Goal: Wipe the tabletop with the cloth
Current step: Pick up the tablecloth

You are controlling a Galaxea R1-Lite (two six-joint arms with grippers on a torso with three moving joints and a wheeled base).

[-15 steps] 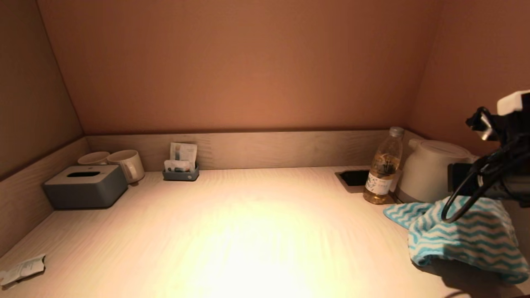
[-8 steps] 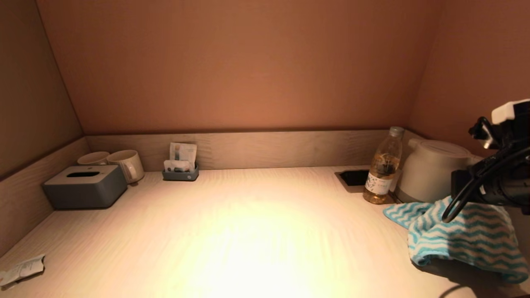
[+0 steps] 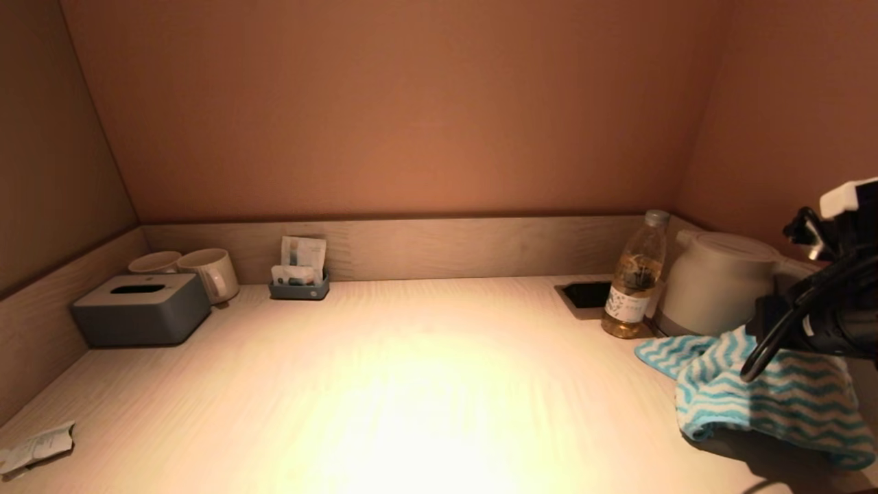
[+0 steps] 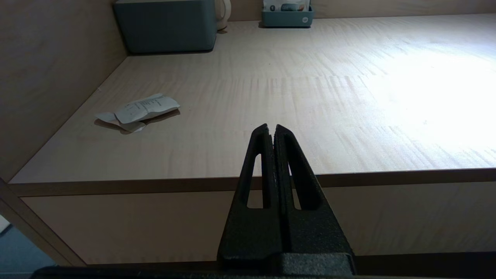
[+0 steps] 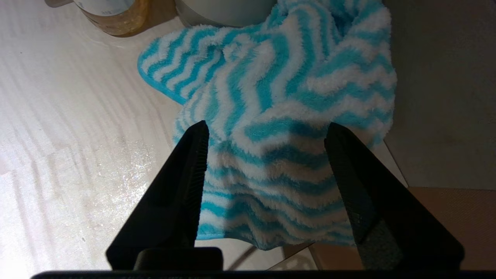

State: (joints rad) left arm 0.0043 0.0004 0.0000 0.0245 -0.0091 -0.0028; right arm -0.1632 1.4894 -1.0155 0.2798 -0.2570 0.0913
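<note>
Left gripper (image 4: 271, 130): fingers pressed together, parked at the tabletop's (image 3: 411, 384) front edge. Right gripper (image 5: 265, 131): fingers spread wide, poised over the cloth (image 3: 761, 391). Cloth: bunched at the near right corner, beside the kettle (image 3: 717, 281) and bottle (image 3: 634, 278). Centre: bare wood.

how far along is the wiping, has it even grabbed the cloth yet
Not yet. Nothing looks wiped: the cloth lies bunched at the tabletop's right end by the kettle. In hand: the right gripper hovers over it, fingers open either side, not closed. The left gripper sits shut, off the front edge. Left: grasping, then wiping the whole surface.
</note>
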